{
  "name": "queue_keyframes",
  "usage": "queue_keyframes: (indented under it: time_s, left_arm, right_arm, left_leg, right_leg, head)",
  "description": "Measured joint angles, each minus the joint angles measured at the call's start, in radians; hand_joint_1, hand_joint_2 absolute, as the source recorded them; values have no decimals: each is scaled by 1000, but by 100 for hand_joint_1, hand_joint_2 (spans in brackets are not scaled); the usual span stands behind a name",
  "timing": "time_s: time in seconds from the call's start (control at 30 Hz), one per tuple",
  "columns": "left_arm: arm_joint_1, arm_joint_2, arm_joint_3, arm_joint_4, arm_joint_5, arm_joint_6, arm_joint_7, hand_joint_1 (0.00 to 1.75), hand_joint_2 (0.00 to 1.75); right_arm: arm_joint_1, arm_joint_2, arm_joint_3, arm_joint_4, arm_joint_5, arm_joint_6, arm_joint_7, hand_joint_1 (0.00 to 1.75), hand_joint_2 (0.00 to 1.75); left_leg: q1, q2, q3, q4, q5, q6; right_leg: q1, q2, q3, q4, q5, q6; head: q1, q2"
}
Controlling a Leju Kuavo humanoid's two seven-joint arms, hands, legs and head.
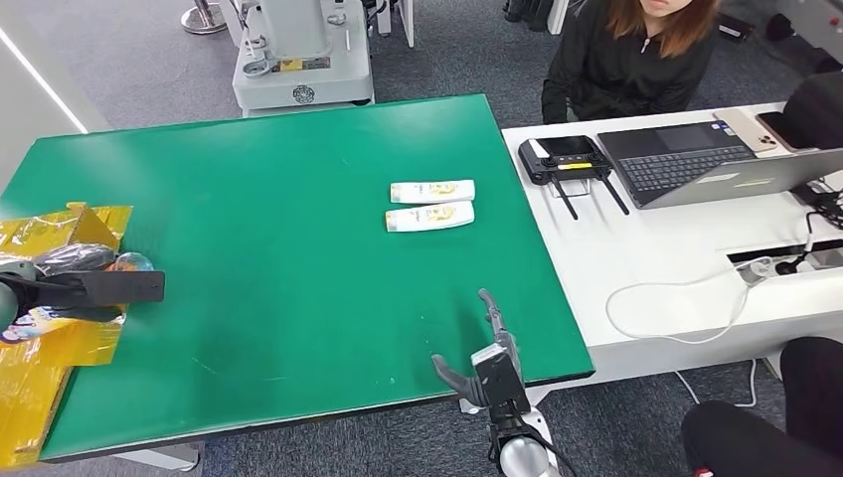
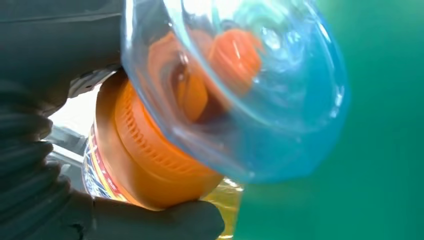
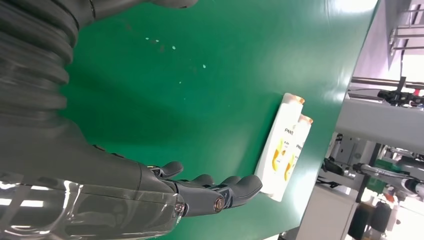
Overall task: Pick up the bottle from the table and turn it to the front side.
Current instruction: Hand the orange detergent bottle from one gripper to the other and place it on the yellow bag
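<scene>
We see two white shampoo bottles (image 1: 430, 205) lying side by side on the green bench (image 1: 249, 248), right of its middle. Our right hand (image 1: 484, 363) hovers near, fingers (image 3: 227, 189) spread and empty. We should turn the orange-capped bottle in our left hand to its front side.

You see the head view evenly lit from overhead and sharp, with soft shadows on the green table (image 1: 268, 219) and no strong glare. In the left wrist view everything is close and blurred: a clear dome (image 2: 240, 85) catches pale highlights, and a bright white patch glows behind it. The right wrist view is sharp on the table, blown out to white at the far edge.
</scene>
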Motion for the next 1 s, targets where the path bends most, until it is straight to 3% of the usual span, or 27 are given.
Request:
queue_keyframes:
  time_s: [0.17, 0.37, 0.53, 0.83, 1.0]
  left_arm:
    - [8, -4, -40, 43, -73, 65, 45, 175, 175]
    - [71, -64, -51, 206, -176, 197, 107, 175, 175]
    - [95, -88, -51, 307, -182, 195, 70, 175, 175]
    - [78, -164, -51, 415, -191, 174, 92, 175, 175]
    - [81, -193, -51, 437, -190, 220, 75, 175, 175]
  right_arm:
    - [-6, 0, 1, 6, 2, 11, -4, 0, 175]
    - [-13, 0, 11, 24, -2, 12, -14, 0, 175]
    - [-29, 0, 26, 47, -13, 24, -21, 0, 175]
    - [-67, 0, 40, 94, -35, 28, -37, 0, 175]
    - [-75, 0, 46, 103, -35, 31, -40, 0, 175]
  left_leg:
    - [0, -1, 0, 0, 0, 0]
    - [0, 0, 0, 0, 0, 0]
    - [-1, 0, 1, 0, -1, -1]
    - [-2, -2, 18, -3, -4, -4]
    - [-3, -5, 25, -6, -4, -4]
  right_leg:
    - [0, -1, 0, 0, -1, -1]
    - [0, 0, 0, 0, 0, -1]
    - [0, 0, 1, 0, -1, -1]
    - [-1, -2, 17, 0, -4, -2]
    - [-3, -6, 23, 0, -7, -3]
  head:
    - [0, 0]
    - [0, 0]
    - [0, 0]
    - [0, 0]
    - [0, 0]
